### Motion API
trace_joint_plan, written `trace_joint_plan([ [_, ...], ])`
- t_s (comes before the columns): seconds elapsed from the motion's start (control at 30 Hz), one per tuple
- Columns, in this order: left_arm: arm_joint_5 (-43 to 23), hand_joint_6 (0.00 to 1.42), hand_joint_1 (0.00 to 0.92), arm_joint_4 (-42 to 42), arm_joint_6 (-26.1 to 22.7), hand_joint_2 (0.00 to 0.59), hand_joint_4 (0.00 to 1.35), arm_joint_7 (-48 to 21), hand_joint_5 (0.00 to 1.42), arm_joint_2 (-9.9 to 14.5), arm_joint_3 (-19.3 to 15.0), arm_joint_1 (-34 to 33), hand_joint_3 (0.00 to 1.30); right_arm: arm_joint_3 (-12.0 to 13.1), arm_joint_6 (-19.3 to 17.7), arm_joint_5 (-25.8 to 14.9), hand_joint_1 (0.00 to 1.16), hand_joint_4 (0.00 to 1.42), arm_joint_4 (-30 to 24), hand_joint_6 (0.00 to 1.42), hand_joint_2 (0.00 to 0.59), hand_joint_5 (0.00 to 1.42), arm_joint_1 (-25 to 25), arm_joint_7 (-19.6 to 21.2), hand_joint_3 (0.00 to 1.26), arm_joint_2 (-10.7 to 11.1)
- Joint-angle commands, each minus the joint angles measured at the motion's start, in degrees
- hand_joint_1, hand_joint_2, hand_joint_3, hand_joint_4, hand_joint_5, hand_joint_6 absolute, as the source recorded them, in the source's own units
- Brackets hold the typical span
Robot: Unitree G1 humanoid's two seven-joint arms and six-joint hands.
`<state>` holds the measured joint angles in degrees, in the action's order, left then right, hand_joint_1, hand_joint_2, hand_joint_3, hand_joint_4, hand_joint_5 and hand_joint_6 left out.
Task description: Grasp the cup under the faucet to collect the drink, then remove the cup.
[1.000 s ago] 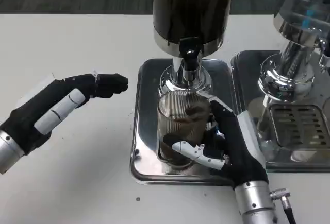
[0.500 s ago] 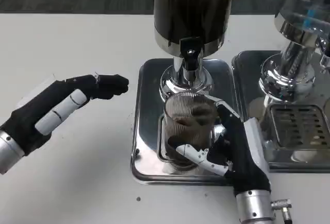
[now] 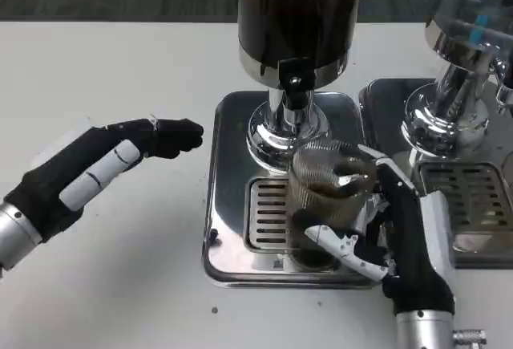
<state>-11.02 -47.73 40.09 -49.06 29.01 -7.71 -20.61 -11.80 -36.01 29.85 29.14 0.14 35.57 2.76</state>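
A: Cup position? 
B: Ribbed glass, holding dark drink, sitting over the right part of the drip tray, right of the faucet rather than under it.

A: Right hand? 
B: Gripping the cup, thumb crossing its front, fingers wrapping its right side; forearm rising from the bottom edge.

A: Left hand? 
B: Hovering over the white surface, left of the tray, fingers extended, holding nothing.
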Motion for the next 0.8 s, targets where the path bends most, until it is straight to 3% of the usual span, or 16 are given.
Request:
trace_joint_plan([
  [0.03,0.5,0.23,0.0,-0.7,1.3,0.209,0.3,-0.3,0.24,-0.4,0.6,-0.8,0.35,1.1,-2.2,-0.1,0.76,0.78,-4.5,1.27,0.209,0.95,2.3,1.7,0.62,0.3],
  [0.37,1.3,0.23,0.0,-0.1,3.6,0.211,0.3,-0.3,0.24,-1.2,2.7,-0.8,0.34,2.7,-1.7,0.4,0.76,0.8,-12.8,1.29,0.211,0.96,7.8,0.8,0.64,1.0],
  [0.8,3.6,0.23,0.0,7.8,10.9,0.213,0.28,0.9,0.23,-1.5,6.0,3.0,0.33,4.1,-0.4,-0.7,0.78,0.81,-26.0,1.3,0.203,0.98,15.9,-5.0,0.66,2.7],
])
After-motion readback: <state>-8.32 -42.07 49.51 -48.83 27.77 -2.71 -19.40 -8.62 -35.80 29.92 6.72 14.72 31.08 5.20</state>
